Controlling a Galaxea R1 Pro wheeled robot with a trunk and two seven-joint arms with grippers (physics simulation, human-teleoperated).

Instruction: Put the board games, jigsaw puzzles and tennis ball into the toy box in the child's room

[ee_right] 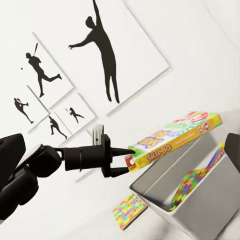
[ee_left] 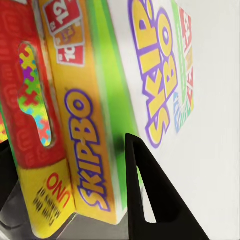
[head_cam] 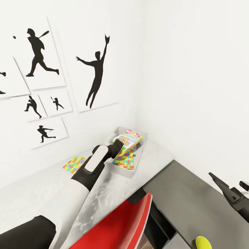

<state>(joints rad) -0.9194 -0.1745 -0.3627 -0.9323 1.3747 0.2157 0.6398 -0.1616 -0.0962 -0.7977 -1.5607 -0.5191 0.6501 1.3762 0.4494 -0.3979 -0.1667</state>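
Observation:
My left gripper (head_cam: 118, 144) is shut on the end of the thick red-yellow-green board game (head_cam: 128, 139), holding it tilted over the light grey toy box (head_cam: 125, 171). The right wrist view shows the gripper's fingers (ee_right: 118, 161) clamping that box (ee_right: 175, 134) above the toy box (ee_right: 200, 212). One jigsaw puzzle (head_cam: 125, 159) lies inside the toy box. The other jigsaw puzzle (head_cam: 73, 163) lies flat on the table (head_cam: 41, 193) beside it. The tennis ball (head_cam: 203, 242) rests on the lower dark grey end unit. My right gripper (head_cam: 226, 180) hovers open above that unit, holding nothing.
A red chair back (head_cam: 117, 224) stands close against the table's front edge. White walls with black sports silhouette pictures (head_cam: 95, 74) meet in a corner just behind the toy box. The dark grey end unit (head_cam: 193, 197) sits lower than the tabletop.

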